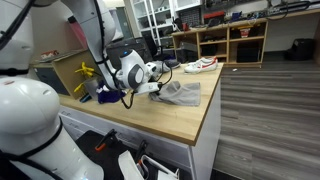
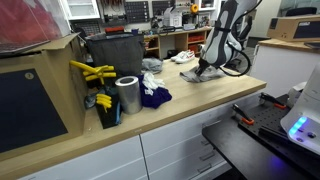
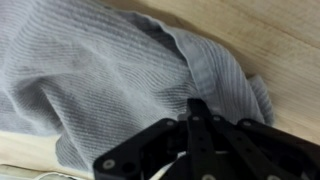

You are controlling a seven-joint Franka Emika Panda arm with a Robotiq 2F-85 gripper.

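Note:
A grey ribbed cloth [image 3: 90,70] lies crumpled on the wooden countertop [image 3: 270,40]. My gripper [image 3: 197,104] comes in from the bottom of the wrist view with its two black fingers pressed together, and their tips pinch a raised fold of the cloth. In both exterior views the gripper [image 1: 158,89] [image 2: 200,69] is down at the cloth [image 1: 182,94] [image 2: 197,75], with the arm bent over it. What lies under the fingers is hidden.
A white shoe [image 1: 201,65] rests near the counter's far end. A metal cylinder [image 2: 127,95], a dark blue cloth [image 2: 155,97], yellow tools [image 2: 92,72] and a black bin [image 2: 115,50] stand further along. The counter edge [image 1: 205,120] drops to the floor.

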